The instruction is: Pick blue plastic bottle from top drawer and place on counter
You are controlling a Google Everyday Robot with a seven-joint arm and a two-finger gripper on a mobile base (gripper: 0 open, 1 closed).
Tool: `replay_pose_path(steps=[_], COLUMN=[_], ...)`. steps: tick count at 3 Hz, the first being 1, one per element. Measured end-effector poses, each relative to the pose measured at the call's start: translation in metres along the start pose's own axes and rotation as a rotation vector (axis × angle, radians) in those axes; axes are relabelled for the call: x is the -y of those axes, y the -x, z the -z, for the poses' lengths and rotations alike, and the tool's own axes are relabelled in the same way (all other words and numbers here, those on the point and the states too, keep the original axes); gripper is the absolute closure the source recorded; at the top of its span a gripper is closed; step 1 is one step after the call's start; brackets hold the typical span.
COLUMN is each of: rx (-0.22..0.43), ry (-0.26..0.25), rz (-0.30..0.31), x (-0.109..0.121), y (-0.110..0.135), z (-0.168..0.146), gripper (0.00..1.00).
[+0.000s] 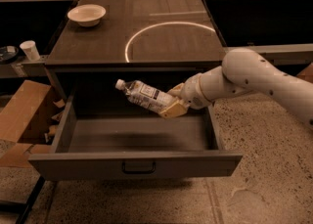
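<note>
My gripper (172,104) has its two tan fingers (174,112) closed on the bottom end of the blue plastic bottle (145,96), one finger under the base and the other over it. The bottle sticks out from the fingers toward the left of the view. It is tilted, with its white cap (120,84) the highest point and the farthest from the fingers, and its white label faces the camera. It hangs in the air above the floor of the top drawer (137,135), touching only the fingers, just below the counter's front edge. The drawer is pulled wide open, with a small dark handle (138,168) on its front panel. The white arm (244,74) reaches in from the right. Above, the counter (93,47) shows a thin white arc (166,23) and carries a pale bowl (86,14) near its far left corner. A white paper cup (30,50) stands on a side shelf at left, and a cardboard box (22,118) lies beside the drawer.
</note>
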State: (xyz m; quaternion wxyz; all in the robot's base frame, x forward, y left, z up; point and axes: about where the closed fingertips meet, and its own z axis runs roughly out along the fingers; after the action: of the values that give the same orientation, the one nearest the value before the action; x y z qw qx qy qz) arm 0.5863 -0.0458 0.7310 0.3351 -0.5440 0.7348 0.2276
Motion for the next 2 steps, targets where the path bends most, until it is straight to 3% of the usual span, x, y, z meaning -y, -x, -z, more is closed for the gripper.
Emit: replay_pose_path(steps=[2], rx=[0.015], ry=[-0.018], rz=[0.006], x=[0.0023], y=[0.0047], z=[0.0087], gripper=[1.0])
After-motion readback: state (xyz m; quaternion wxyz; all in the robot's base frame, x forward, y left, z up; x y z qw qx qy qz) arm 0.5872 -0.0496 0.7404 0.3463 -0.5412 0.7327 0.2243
